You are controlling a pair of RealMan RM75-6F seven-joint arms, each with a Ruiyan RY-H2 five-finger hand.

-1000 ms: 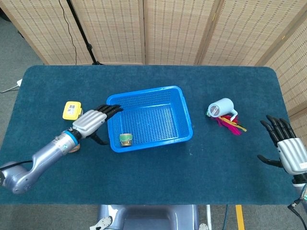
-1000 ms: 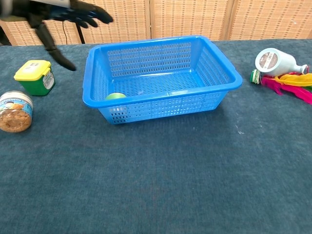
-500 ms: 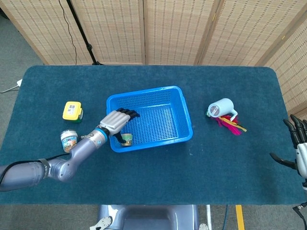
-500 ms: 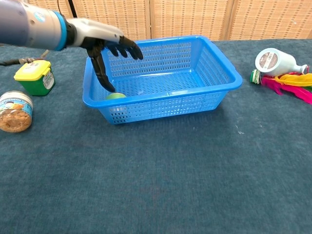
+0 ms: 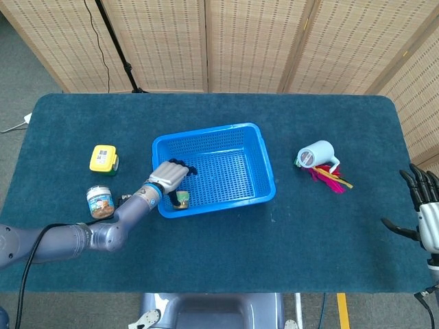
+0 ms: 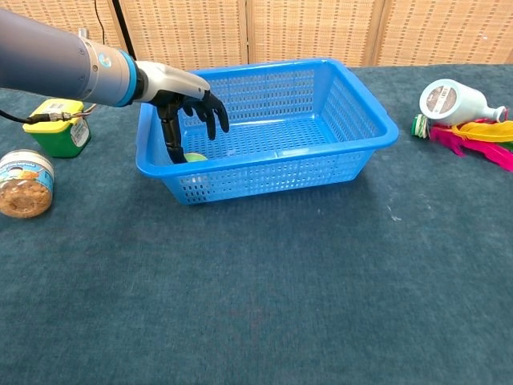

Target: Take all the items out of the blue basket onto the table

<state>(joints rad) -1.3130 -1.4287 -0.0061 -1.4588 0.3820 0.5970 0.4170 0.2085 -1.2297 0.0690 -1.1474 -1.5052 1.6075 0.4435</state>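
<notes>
Blue basket (image 6: pixel 353 112), mesh-walled, near the middle of the table; one item left inside, a small green-lidded jar (image 5: pixel 181 199), standing upright in the near-left corner against the front wall. Left hand (image 6: pixel 186 100) reaches in over the left rim, directly above and slightly behind the jar; fingers spread and pointing down, thumb lowered toward the lid, nothing grasped yet; contact with the lid cannot be confirmed. Left arm is by far the nearer. Right hand (image 5: pixel 424 205) far off at the table's right edge, fingers apart, empty. The jar has no marked long axis, so the grasp is likely from above. Already on the table: yellow-lidded green box (image 6: pixel 56 127) and snack jar (image 6: pixel 25 183) to the left, white bottle (image 6: pixel 453 101) with coloured feathers (image 6: pixel 479 136) to the right. Surface: dark blue cloth (image 6: pixel 264 305); woven screens (image 5: pixel 247 41) behind.
</notes>
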